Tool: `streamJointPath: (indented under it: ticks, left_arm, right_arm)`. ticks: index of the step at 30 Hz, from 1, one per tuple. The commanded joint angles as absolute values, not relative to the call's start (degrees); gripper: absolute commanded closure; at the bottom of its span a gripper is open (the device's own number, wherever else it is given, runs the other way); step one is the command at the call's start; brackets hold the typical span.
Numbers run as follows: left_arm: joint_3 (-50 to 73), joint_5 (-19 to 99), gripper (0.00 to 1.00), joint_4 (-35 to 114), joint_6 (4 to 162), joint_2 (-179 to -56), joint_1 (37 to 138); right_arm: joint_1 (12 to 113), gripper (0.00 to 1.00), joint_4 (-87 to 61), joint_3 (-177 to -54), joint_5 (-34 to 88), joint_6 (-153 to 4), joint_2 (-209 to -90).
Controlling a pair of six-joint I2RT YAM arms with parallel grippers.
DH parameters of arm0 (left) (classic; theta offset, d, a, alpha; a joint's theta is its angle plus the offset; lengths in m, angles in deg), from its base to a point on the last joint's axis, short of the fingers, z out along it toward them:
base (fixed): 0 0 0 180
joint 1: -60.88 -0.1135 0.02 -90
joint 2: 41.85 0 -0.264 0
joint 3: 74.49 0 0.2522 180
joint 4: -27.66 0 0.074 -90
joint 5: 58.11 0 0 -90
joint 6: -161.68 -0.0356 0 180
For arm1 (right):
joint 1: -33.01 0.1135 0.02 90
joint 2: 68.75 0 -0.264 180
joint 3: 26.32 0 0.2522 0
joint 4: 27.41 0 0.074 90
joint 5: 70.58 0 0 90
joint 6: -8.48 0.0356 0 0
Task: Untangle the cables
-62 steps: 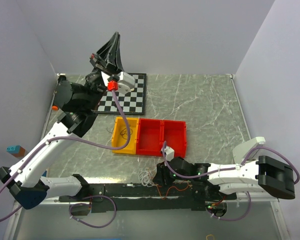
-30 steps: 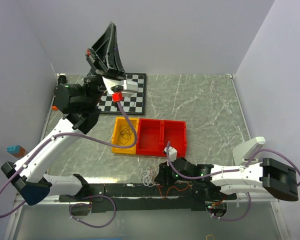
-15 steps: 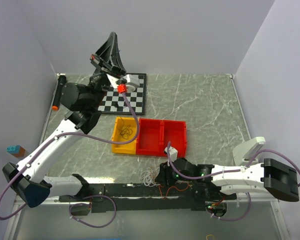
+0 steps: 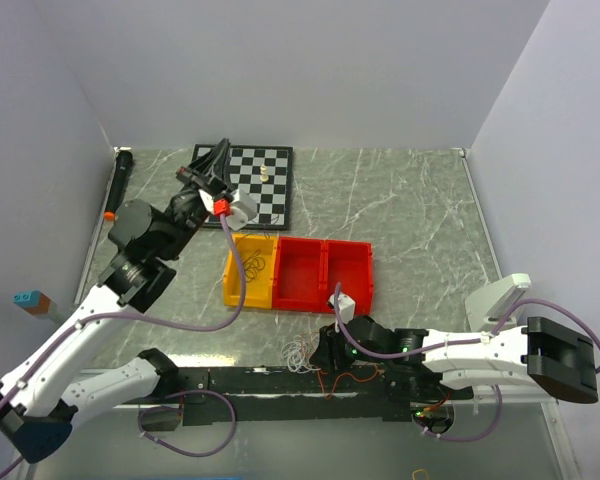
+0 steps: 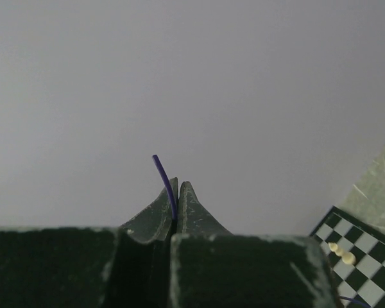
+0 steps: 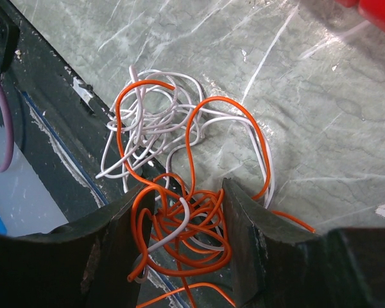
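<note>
Right claw spread over the orange-and-white tangle, left claw pinching a bluish wire
The orange-and-white tangle lies on the surface on the near side of the yellow bin, directly under the right claw, which straddles its dense orange knot, looser white loops running on ahead; this arm is much the nearer. The left claw, pressed together on the wire, hangs past the bin's far left corner

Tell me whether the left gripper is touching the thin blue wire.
Touching. The left wrist view shows the blue wire pinched between the shut fingertips of the left gripper, its free end sticking up past them.
</note>
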State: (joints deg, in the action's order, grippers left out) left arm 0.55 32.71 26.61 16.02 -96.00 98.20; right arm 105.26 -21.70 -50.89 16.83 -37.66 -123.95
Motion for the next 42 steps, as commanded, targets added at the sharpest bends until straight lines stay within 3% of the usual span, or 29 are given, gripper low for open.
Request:
streamJointPath:
  ticks: [1,6,21,27,32,38,42]
  left_arm:
    - [-1.66,27.34,0.99,33.23,20.09,-94.50,98.06]
    - [-7.54,19.43,0.99,34.31,22.98,-93.80,98.15]
    - [-19.50,18.53,0.99,47.40,24.05,-90.72,98.15]
    - [-19.87,15.99,0.99,39.34,23.87,-96.76,98.06]
    - [-12.32,13.52,0.99,33.16,26.41,-106.08,97.53]
    - [-8.62,23.60,0.99,37.89,33.96,-110.84,97.45]
    - [-6.15,36.88,0.99,54.14,35.64,-115.05,97.45]
  right_arm:
    - [105.61,0.47,-21.99,-51.33,16.17,-37.92,-125.17]
    - [105.70,0.47,-22.43,-50.54,15.91,-37.05,-124.65]
    - [105.70,0.47,-22.79,-50.28,15.82,-36.69,-124.91]
    - [105.70,0.47,-23.14,-50.45,15.91,-36.61,-125.52]
    - [105.70,0.47,-22.70,-50.37,15.64,-36.43,-125.26]
    - [105.70,0.47,-22.96,-50.01,15.47,-36.08,-125.17]
    - [105.70,0.47,-23.05,-49.93,15.29,-35.82,-125.00]
